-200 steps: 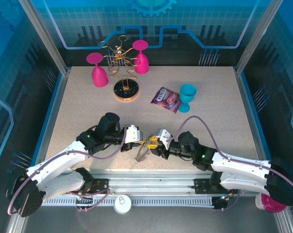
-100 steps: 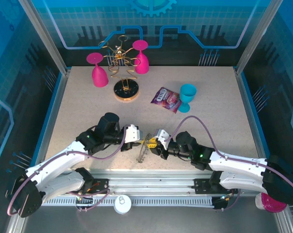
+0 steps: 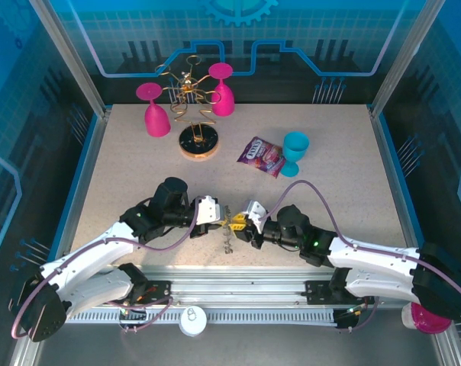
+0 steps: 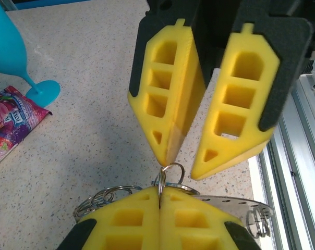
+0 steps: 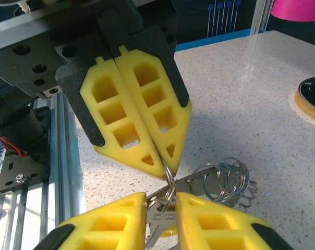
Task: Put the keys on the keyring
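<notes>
Two sets of fingers are set tip to tip over the keyring (image 4: pixel 235 204) at the near edge of the desk (image 3: pixel 131 183).
Threading is judged to be in hand: the left fingers (image 4: pixel 126 219) are clamped together on a small wire loop (image 4: pixel 170 171) of the ring, held edge-on, while the right fingers (image 4: pixel 235 120) are spread apart around it. A silver sliver in their gap is taken, uncertainly, for the key (image 5: pixel 160 221). Next, its hole must be steered onto the loop. No lettering on the snack packet (image 4: pixel 11 122) can be read.

The keyring (image 3: pixel 229 239) tipped edge-on — right fingers (image 3: pixel 239 222) (slightly) closer.
</notes>
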